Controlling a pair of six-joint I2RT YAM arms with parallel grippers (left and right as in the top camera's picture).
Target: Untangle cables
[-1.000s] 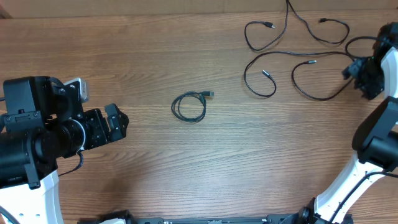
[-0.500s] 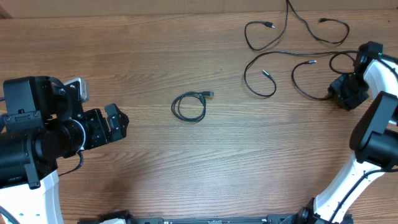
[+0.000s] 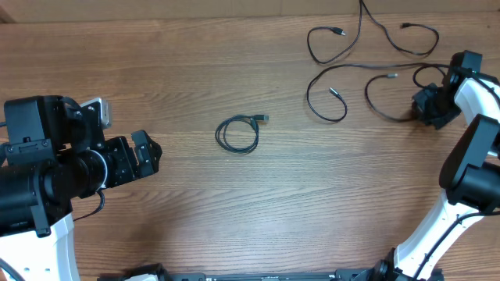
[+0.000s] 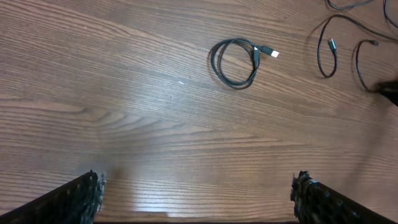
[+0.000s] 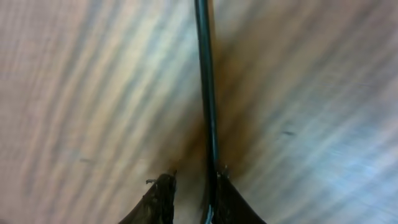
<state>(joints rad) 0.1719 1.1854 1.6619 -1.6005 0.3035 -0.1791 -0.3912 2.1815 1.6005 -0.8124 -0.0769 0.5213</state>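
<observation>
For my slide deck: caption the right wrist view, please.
Right gripper straddles a thin black cable lying on the wooden table.

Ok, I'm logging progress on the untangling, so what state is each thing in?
coiled cable: wound in a small loop, lying alone mid-table.
loose cables: spread in overlapping curves, far right.
left gripper: open, empty.
right gripper: fingers nearly together around one of those; grip unclear.
</observation>
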